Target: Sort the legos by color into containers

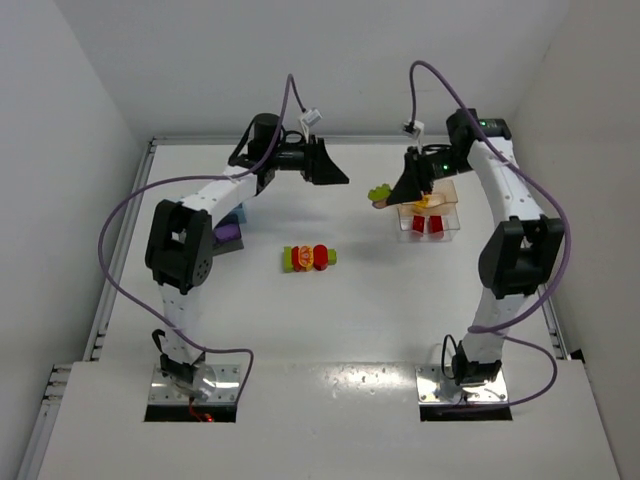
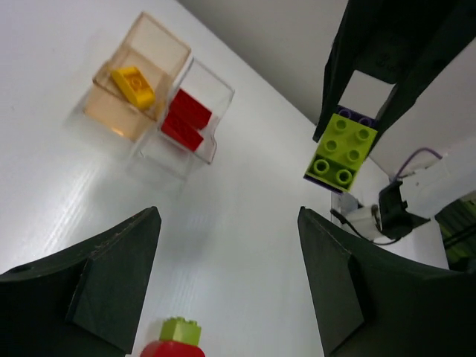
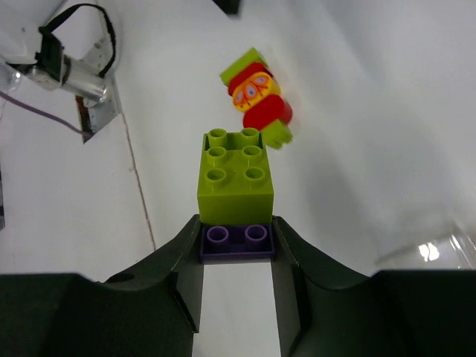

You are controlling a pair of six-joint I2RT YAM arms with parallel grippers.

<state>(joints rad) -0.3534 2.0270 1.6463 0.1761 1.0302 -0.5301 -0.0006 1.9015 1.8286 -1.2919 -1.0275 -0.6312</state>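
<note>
Shows the right gripper (image 3: 236, 245) clamped on a purple lego (image 3: 238, 236) with a lime green lego (image 3: 235, 172) stuck on top, held aloft just beside and above the clear container (image 2: 222, 119), likely kept out because only red pieces (image 2: 186, 117) sit inside. Shows the left gripper (image 2: 227, 279) spread open, gripping nothing, hovering with a mixed stack (image 1: 309, 258) below its fingers, seemingly free for another pick

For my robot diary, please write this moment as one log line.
right end effector: shut on lime-purple stack; left end effector: open, empty; clear tub: red legos; orange-tinted tub: yellow lego
</note>
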